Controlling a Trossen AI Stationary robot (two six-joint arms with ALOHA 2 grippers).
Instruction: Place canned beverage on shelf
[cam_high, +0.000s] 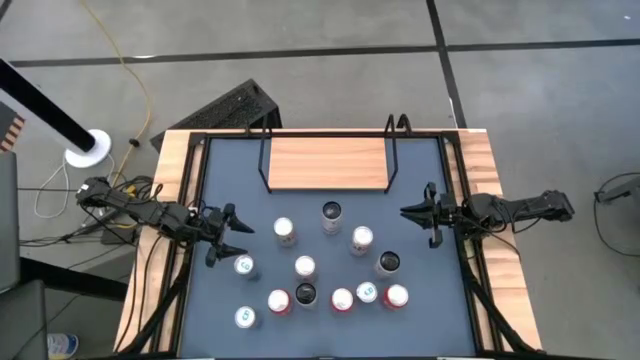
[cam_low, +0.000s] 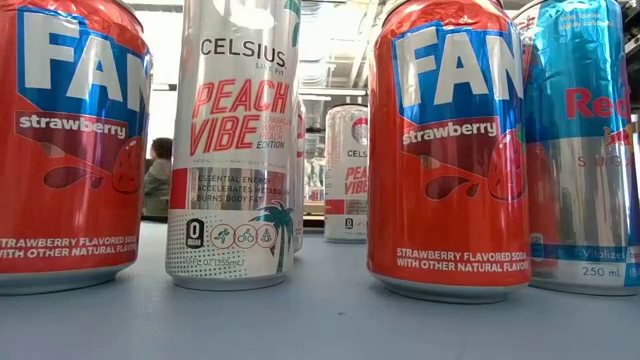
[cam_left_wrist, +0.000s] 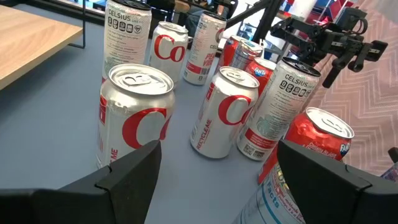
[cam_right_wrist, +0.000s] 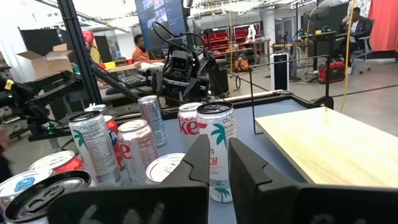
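Clearly, the task was at its very beginning, because the shelf (cam_high: 327, 163) at the far side of the tabletop (cam_high: 430, 310) carried nothing: its light-wood board between the black rod uprights was bare. All the canned beverages stood upright on the blue-grey tabletop in a loose group in front of the shelf, about eleven of them in the high view. Nearest to the shelf was a dark-topped can (cam_high: 331, 213), just in front of its front edge, with a white-topped can (cam_high: 284, 231) to one side and another white-topped can (cam_high: 361, 239) to the other. Closer to the front stood the red strawberry cans (cam_low: 448, 150) and a tall Celsius can (cam_low: 236, 140) (the low view showed their labels well).

The left end effector (cam_high: 226, 236) was at the left side of the tabletop with its fingers spread wide and nothing between them. It pointed toward the group, and in its wrist view a silver-and-red can (cam_left_wrist: 134, 115) stood just ahead of the left finger. The right end effector (cam_high: 418, 212) hovered at the right side, near the shelf's right uprights, with its fingers drawn narrow, almost together, and it held nothing either.

So, as far as I could judge, no can was placed and none was grasped yet. Everything remained: to choose a can, to close on it, to lift it over the front edge and to set it upright on the board.
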